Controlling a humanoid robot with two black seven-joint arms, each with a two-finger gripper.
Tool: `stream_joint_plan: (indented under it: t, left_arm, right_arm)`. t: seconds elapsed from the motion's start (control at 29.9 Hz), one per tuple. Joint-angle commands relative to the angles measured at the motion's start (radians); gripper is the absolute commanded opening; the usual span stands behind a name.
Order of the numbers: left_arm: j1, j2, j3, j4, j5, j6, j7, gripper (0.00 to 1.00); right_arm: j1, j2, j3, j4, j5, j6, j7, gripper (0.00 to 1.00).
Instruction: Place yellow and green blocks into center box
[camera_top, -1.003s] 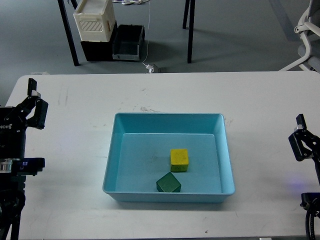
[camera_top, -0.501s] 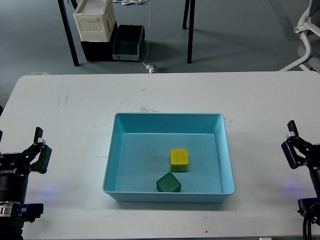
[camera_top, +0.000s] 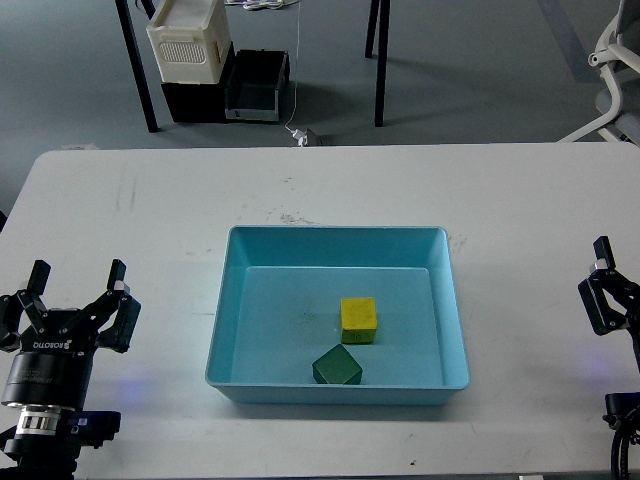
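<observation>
I am looking at a light blue box (camera_top: 446, 300) that is reading as smooth moulded plastic, its walls giving off a soft sheen. Inside it, well apart from my fingers on either side, the yellow block (camera_top: 359, 319) is showing a matt, slightly scuffed face, and the green block (camera_top: 337, 367) is looking darker and a little glossier. The white table (camera_top: 300, 190) is appearing matt, with grey scuffs. My left gripper (camera_top: 78, 310) and right gripper (camera_top: 606, 290) are showing as matt black, hard-cased parts.
</observation>
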Motion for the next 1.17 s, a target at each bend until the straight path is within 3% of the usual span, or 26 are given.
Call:
stream_joint_plan:
  t: [0.0,1.14]
  left_arm:
    - [0.000,0.000,0.001,0.000,0.000,0.000,-0.001,1.00]
    - [-0.016,0.000,-0.007,0.003,0.003,0.000,0.001,1.00]
  right_arm:
    - [0.000,0.000,-0.003,0.001,-0.002,-0.001,-0.001,1.00]
    - [-0.020,0.000,-0.250,0.033,-0.164,0.005,-0.012,1.00]
